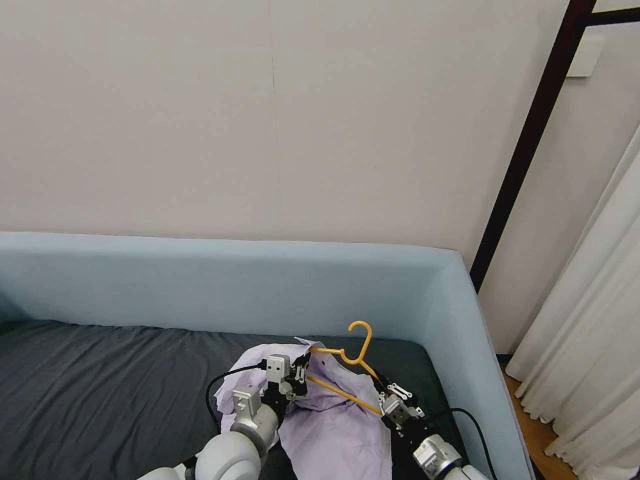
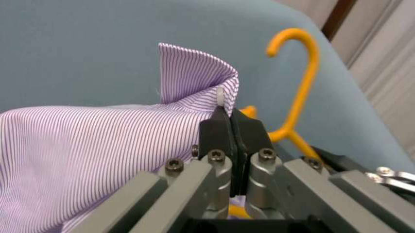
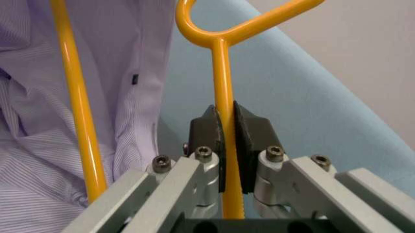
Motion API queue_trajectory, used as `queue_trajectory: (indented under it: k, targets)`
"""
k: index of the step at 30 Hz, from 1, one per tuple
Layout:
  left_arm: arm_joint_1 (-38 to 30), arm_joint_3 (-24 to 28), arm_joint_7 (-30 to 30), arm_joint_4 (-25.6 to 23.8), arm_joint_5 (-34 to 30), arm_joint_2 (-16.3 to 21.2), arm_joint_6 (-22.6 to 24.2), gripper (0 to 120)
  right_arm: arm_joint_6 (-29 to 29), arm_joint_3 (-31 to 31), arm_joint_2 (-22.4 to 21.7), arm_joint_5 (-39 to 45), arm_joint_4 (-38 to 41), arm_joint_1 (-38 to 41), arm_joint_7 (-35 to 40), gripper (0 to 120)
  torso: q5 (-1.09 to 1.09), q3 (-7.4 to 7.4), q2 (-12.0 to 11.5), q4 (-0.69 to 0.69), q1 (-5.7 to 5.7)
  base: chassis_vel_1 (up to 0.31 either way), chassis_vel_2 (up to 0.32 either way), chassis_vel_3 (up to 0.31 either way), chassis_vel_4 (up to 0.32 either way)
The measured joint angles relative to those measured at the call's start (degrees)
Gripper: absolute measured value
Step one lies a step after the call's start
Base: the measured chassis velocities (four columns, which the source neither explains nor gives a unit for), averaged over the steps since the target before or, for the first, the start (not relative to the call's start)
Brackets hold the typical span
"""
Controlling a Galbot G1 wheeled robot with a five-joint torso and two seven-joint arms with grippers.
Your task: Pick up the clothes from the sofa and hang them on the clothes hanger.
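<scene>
Blue sofa (image 1: 200, 285) by pale wall (image 1: 250, 120), left claw (image 2: 228, 116) pinching shirt (image 2: 97, 141), right claw (image 3: 224, 116) clamping hanger (image 3: 220, 63)

Soft, even room light. Wall (image 1: 300, 120) bright, sofa seat (image 1: 100, 390) dim. Shirt (image 3: 39, 160) folds carry soft shadows. Mild sheen along hanger (image 3: 222, 73) and on my right gripper (image 3: 226, 114) screws.

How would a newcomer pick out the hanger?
Find the right end of the pale blue sofa. There the left gripper pinches a purple-striped shirt and the right gripper pinches the hanger. It is the only bright orange thing, thin with a hooked top.
</scene>
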Motion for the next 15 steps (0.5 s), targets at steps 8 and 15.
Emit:
queue_trajectory:
  k: [8,15]
  targets:
    - [0.5,2.9,-0.2,-3.9,0.5,0.3,1.1,0,-1.1,-0.7,0.2,0.2,-1.5,1.6,0.7,4,0.0,0.0,0.0,0.01,0.0,0.0,0.0,0.0,0.0]
    - [0.0,5.5,0.3,-2.9,2.6,-1.9,1.1,0,-1.6,-1.2,0.5,-0.4,-1.8,2.0,1.2,4,0.01,0.0,0.0,-0.01,0.0,0.0,0.0,0.0,0.0]
